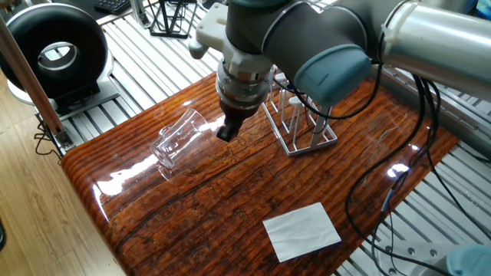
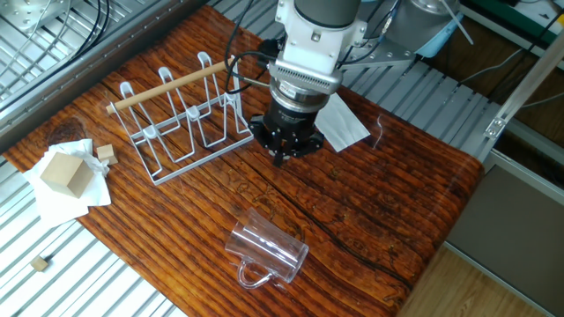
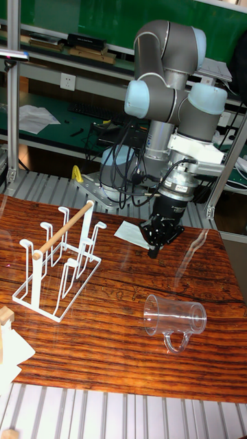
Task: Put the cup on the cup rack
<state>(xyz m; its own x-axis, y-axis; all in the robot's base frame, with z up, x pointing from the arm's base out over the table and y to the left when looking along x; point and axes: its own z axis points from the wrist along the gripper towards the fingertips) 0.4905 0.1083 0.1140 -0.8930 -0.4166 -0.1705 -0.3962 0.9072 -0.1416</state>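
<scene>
Clear glass handled cup point(image 3: 174, 317) lying on its side looks rigid, slippery, breakable, so grip the rim wall; black two-finger gripper point(image 2: 284, 151) hovers empty, jaw gap unclear.

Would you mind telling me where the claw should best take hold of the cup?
The cup lies on its side, handle flat on the table. I would probably come from above and pinch across the round body at mid-length, away from the handle.

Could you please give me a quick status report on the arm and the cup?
End effector empty, above the table between cup rack and cup. Cup on its side, handle on the table, untouched. Nothing in the way.
</scene>
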